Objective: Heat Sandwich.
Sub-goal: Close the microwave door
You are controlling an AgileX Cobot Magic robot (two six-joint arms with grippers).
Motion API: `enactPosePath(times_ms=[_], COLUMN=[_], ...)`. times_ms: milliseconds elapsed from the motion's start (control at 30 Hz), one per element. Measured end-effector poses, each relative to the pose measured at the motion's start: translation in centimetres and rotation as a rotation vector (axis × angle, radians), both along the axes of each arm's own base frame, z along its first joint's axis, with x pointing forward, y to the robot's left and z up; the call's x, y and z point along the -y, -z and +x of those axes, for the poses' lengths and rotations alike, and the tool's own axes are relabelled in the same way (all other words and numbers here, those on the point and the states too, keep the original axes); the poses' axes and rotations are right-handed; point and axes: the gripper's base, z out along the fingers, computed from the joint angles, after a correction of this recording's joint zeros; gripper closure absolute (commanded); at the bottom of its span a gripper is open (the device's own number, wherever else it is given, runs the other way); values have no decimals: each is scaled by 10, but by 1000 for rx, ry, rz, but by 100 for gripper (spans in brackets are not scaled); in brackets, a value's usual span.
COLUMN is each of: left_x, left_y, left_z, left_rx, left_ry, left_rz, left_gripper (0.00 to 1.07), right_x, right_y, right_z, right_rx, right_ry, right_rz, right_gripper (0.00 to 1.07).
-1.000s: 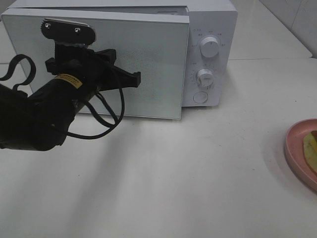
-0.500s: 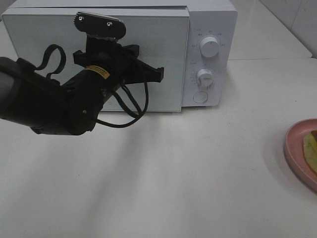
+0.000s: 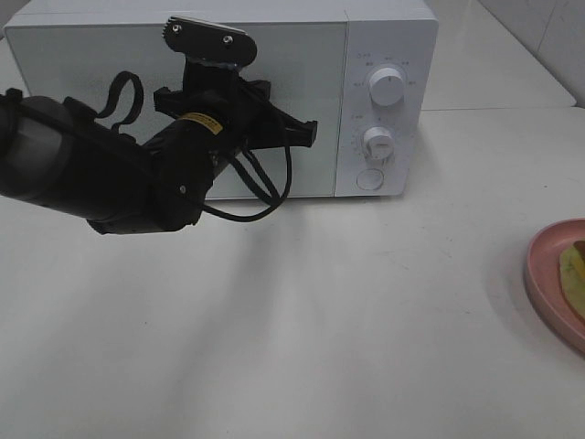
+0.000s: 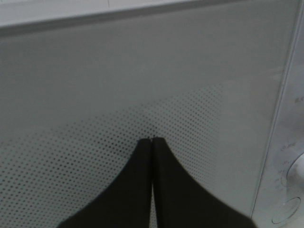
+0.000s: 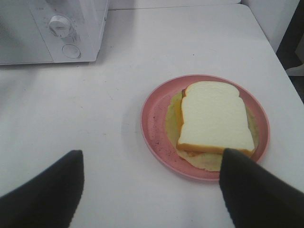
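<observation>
The sandwich (image 5: 216, 118), white bread over a pale yellow-green layer, lies on a round pink plate (image 5: 154, 118). My right gripper (image 5: 151, 159) hovers open above the near side of the plate, holding nothing. In the high view only a sliver of the sandwich (image 3: 574, 274) and the plate (image 3: 546, 274) shows at the right edge. My left gripper (image 3: 311, 133) is shut, its fingertips (image 4: 151, 139) against the dotted glass door (image 3: 110, 64) of the white microwave (image 3: 388, 32). The door sits flush with the microwave's front.
The microwave's control panel carries two round dials (image 3: 387, 87) (image 3: 377, 143) and a round button (image 3: 369, 178). The left arm and its black cable (image 3: 265, 197) cover the door's middle. The white table's edge (image 5: 280, 52) runs just right of the plate.
The microwave door stood ajar a second ago and has swung shut. My left gripper moved right and toward the microwave with it. The plate and sandwich stayed put.
</observation>
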Motion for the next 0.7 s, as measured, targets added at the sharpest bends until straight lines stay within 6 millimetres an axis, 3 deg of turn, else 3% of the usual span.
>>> enactPosePath(times_ms=[700], left_x=[-3], left_y=[-2], left_z=[-6], left_rx=[-21], left_ry=[-20], left_rz=[-15], left_gripper=[107], right_x=[0], right_y=[0], right_z=[0], right_rx=[0], right_ry=[0], right_rz=[0], right_gripper=[31])
